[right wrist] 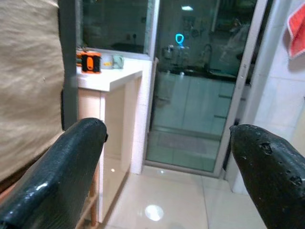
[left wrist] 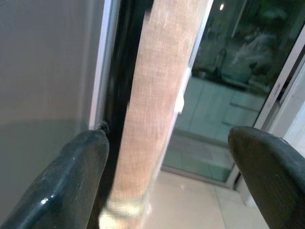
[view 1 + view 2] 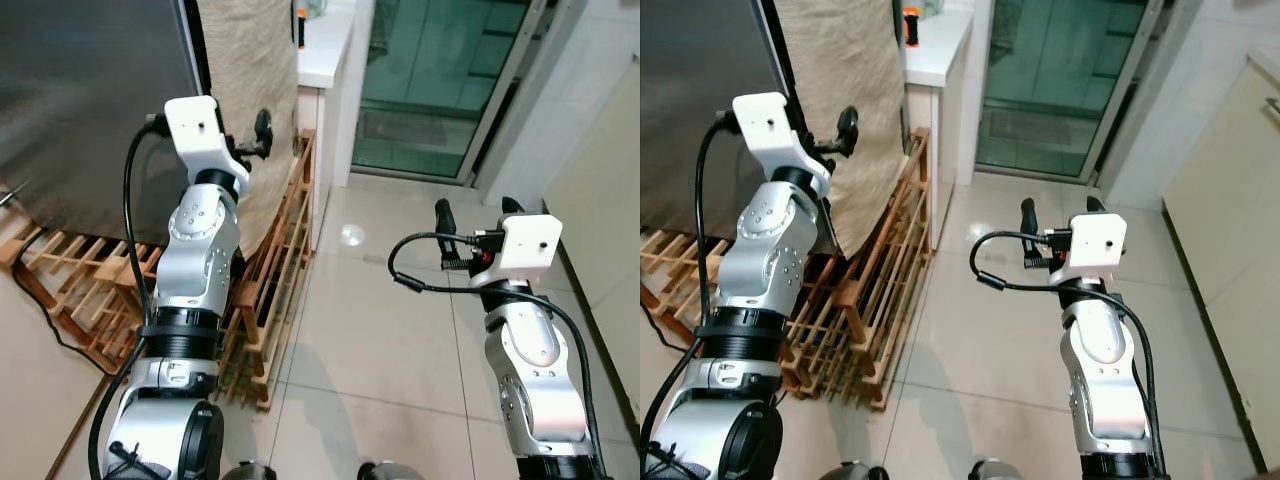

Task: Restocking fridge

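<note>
Both tools are raised in front of the robot and both hold nothing. The left tool (image 3: 262, 135) is lifted high, at the right edge of the grey fridge door (image 3: 90, 100), and its fingers (image 2: 71, 186) are spread wide apart. Between these fingers, in the left wrist view, hangs a beige cloth (image 2: 152, 109), with the dark edge of the fridge (image 2: 116, 71) just beside it. The cloth (image 3: 250, 90) covers the side of the fridge and falls down toward the wooden rack (image 3: 270, 270) below, so it stands between the left tool and whatever is behind it. I cannot tell if the tool touches the cloth.

The right tool (image 3: 477, 212) is lower and well apart from the fridge, over the tiled floor (image 3: 380, 320). Its fingers (image 1: 62, 181) are also wide open, and they point toward the glass sliding door (image 1: 200, 90).

The wooden rack lies on the floor along the bottom of the fridge, and its slats reach out to the left and to the right side. Behind the cloth stands a white counter (image 1: 112, 78) with a small orange object (image 1: 90, 62) on it. A black cable (image 3: 990, 260) loops from the right wrist. A red cloth (image 1: 296, 28) hangs at the edge of the right wrist view.
</note>
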